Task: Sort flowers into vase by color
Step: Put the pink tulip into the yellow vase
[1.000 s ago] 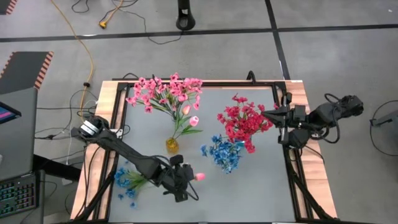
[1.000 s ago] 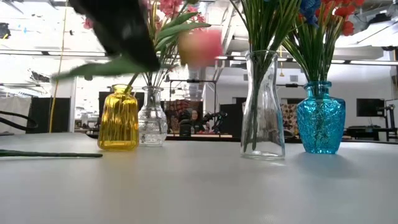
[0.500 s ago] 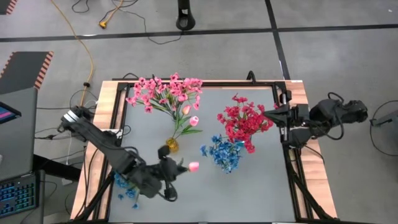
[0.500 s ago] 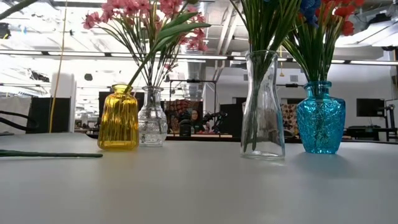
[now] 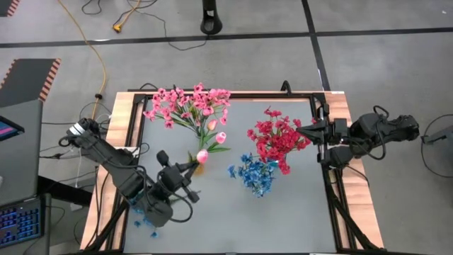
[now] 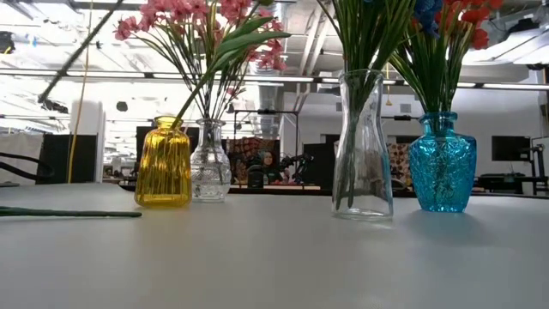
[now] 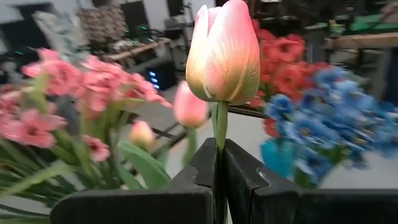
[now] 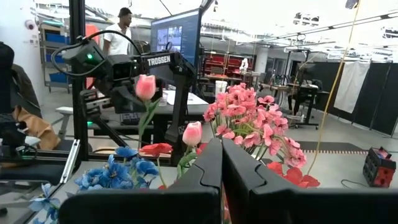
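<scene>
Tulip point(image 7: 222, 53) stands upright, its stem clenched in the left gripper point(image 5: 190, 166), just left of the yellow vase point(image 5: 196, 165). The right gripper point(image 5: 311, 131), closed and empty, waits at the bench's point(image 5: 297, 212) right edge.

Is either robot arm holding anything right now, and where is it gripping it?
The left gripper holds a pink tulip by its stem, just under the bloom. The right gripper is shut on nothing.

I'm seeing four vases standing mid-table point(image 5: 297, 212): the yellow vase point(image 6: 163, 163) leftmost, the small clear vase point(image 6: 210, 167) just behind it, the tall clear vase point(image 6: 363, 146) right of them, the blue vase point(image 6: 442, 163) rightmost. Loose sprigs point(image 5: 145, 209) are lying at the table's left near corner.
</scene>
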`<state>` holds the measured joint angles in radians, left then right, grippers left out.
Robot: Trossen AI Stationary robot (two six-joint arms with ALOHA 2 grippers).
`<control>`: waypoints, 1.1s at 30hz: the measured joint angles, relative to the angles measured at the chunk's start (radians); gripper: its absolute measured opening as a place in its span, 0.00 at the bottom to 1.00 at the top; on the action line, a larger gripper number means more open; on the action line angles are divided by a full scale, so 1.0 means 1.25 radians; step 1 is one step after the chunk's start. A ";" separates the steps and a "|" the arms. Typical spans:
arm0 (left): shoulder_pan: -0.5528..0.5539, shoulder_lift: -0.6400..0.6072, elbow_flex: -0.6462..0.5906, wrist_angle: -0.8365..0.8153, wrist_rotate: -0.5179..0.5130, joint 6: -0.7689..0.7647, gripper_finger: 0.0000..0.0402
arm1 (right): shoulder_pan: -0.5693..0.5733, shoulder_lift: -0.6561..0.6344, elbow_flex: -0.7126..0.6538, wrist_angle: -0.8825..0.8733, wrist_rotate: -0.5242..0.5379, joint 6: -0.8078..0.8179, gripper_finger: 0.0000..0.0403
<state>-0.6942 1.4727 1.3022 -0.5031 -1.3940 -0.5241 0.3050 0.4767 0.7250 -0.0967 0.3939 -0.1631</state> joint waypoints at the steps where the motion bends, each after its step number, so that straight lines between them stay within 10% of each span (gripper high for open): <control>1: 0.007 0.000 0.000 0.000 -0.007 0.006 0.00 | 0.000 0.000 0.000 0.000 0.000 -0.001 0.08; 9: 0.107 0.000 0.000 0.076 0.025 0.120 0.00 | 0.000 0.001 0.000 0.000 0.000 -0.002 0.08; 19: 0.234 0.000 0.000 0.495 0.358 0.606 0.00 | 0.000 0.001 0.000 -0.008 0.000 -0.002 0.08; 33: 0.250 -0.066 -0.203 0.800 0.352 0.697 0.00 | 0.000 0.001 0.000 -0.044 -0.001 -0.001 0.08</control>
<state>-0.3813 1.3897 1.0482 0.4974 -0.9545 0.3468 0.3050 0.4774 0.7254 -0.1516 0.3931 -0.1646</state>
